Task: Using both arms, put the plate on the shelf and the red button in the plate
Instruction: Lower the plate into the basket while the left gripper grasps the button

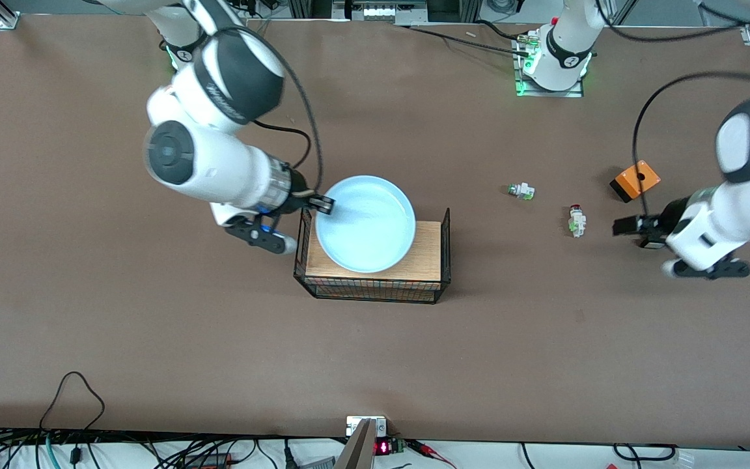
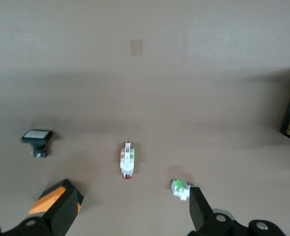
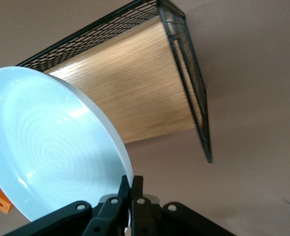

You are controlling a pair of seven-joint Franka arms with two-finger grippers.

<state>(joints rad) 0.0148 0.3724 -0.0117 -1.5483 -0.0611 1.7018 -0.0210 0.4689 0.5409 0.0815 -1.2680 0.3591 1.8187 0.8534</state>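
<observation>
We see the right tool [image 1: 326, 204] pinching the rim of the round, shallow, pale-blue plate [image 1: 365, 223] at its nine o'clock edge; the plate hangs over the black wire basket [image 1: 445, 247] with a wooden floor. In the right wrist view the plate tilts, its glossy face showing faint concentric rings.

The left tool [image 1: 624, 226] hovers over the brown table [image 1: 153, 352] with its fingers spread, and the small white red-capped button [image 1: 576, 220] lies on the table at its nine o'clock, near but not touched.

We count one plate, one basket, one orange block [image 1: 636, 180] and three small switch pieces: the red button, a white green-tipped piece [image 1: 521, 190], and a black piece with a white face [image 2: 36, 136].
</observation>
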